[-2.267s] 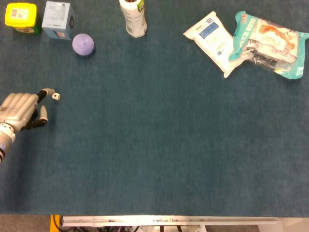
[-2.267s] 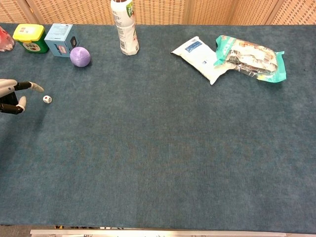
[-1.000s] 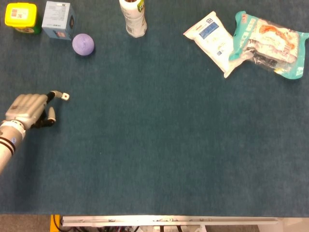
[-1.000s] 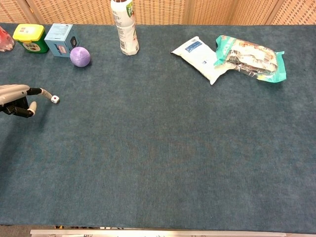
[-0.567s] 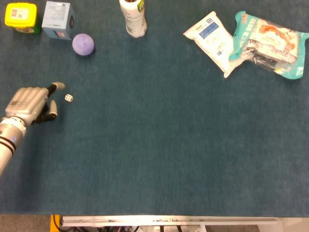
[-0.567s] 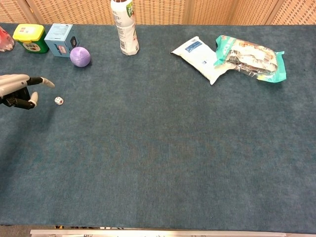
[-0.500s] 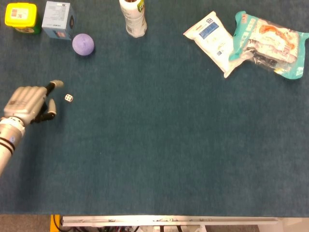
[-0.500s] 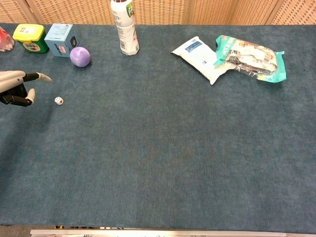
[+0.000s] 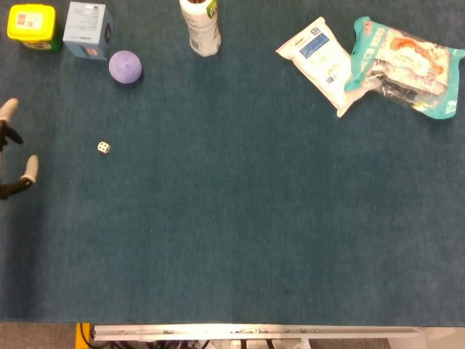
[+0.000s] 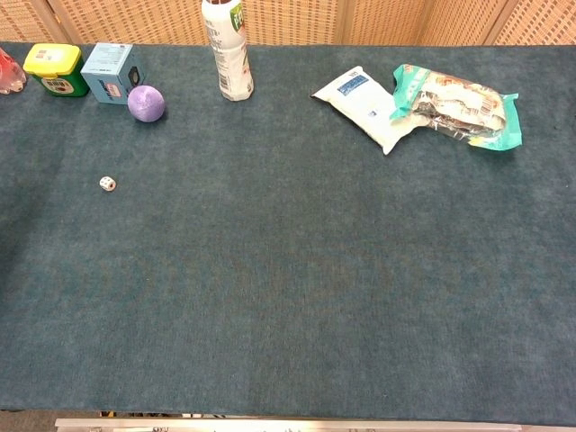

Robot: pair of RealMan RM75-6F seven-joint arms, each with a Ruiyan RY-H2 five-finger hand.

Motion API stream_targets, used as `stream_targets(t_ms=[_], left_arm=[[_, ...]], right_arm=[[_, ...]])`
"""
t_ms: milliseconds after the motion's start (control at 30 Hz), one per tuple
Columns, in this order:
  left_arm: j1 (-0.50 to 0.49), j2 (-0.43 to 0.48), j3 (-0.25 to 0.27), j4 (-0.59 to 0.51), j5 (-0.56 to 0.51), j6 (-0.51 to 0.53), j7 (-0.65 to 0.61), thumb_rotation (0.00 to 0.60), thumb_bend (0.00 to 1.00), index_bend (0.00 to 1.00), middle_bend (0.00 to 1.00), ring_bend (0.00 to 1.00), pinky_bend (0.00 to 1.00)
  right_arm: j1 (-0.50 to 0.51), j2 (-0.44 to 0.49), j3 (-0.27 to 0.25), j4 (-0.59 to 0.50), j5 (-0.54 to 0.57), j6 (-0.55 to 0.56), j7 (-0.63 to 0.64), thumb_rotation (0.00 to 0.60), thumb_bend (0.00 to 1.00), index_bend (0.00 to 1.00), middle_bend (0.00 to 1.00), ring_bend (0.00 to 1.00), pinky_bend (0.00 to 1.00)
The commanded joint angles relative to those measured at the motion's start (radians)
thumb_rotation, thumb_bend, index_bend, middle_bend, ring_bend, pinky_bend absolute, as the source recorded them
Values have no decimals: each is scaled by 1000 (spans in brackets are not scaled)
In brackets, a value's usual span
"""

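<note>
Whereas the left hand (image 9: 13,149) earlier nudged the die (image 9: 104,147) along with a fingertip, it has since pulled back to the left edge, leaving the die lying free on the mat (image 9: 240,218), below the purple ball (image 9: 125,67). Only two fingertips (image 9: 29,166) show in the head view, spread apart and holding nothing. Chest view shows no hand at all, just the die (image 10: 107,184) alone. Neither view shows the right hand.
</note>
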Motion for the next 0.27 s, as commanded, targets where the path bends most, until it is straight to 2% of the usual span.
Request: stream_targets(t_ms=[33, 267], left_arm=[[60, -10, 12, -13, 70, 81, -20, 498, 380, 38, 364, 320, 421], [97, 6, 18, -33, 106, 110, -24, 498, 377, 38, 359, 317, 403]], right_arm=[[0, 0, -2, -3, -3, 0, 1, 600, 408, 150, 321, 261, 328], [-4, 5, -4, -15, -9, 7, -4, 600, 407, 150, 321, 261, 328]])
